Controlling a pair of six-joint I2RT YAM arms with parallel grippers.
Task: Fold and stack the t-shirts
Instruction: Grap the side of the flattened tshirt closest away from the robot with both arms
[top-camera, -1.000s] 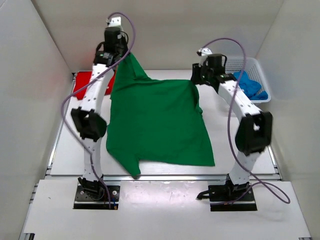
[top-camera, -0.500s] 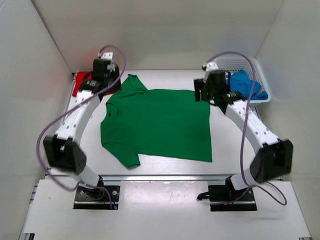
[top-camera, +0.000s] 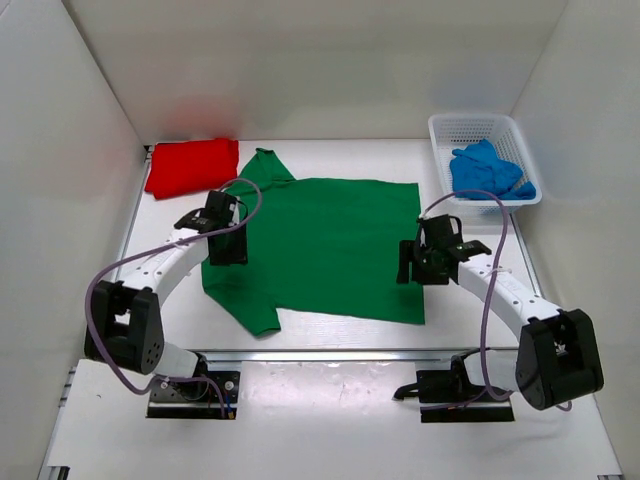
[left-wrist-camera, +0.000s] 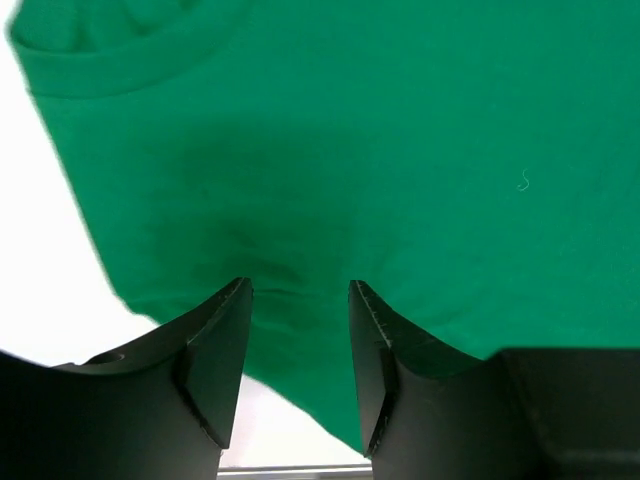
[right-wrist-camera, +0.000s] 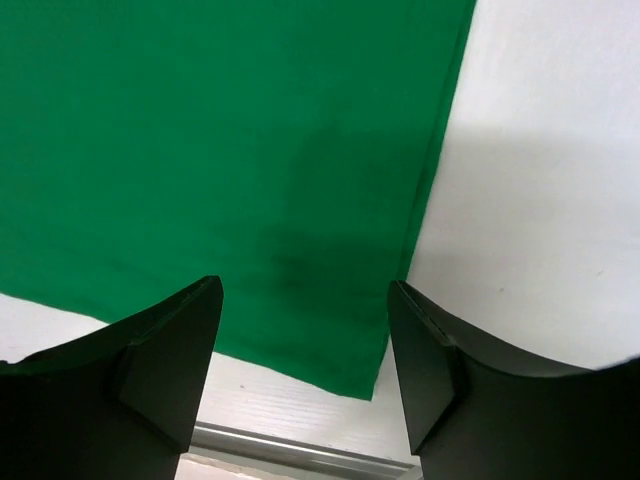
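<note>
light: bright, even | shadows: soft smudge on green t-shirt (left-wrist-camera: 380, 170) | focus: sharp

Green t-shirt (top-camera: 320, 240): formerly lifted, now flat on table (top-camera: 340, 160); left gripper (left-wrist-camera: 300, 290) and right gripper (right-wrist-camera: 305, 285) released, withdrawn nearward.

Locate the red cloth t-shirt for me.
In the top view, the red cloth t-shirt lies at the far left corner of the table, just left of the spread bright green t-shirt, across from the white mesh basket.

The left arm (top-camera: 170, 262) and right arm (top-camera: 505, 295) share white links, black joints, looped lilac cables (top-camera: 470, 193) and black curved fingers (left-wrist-camera: 215, 360).
</note>
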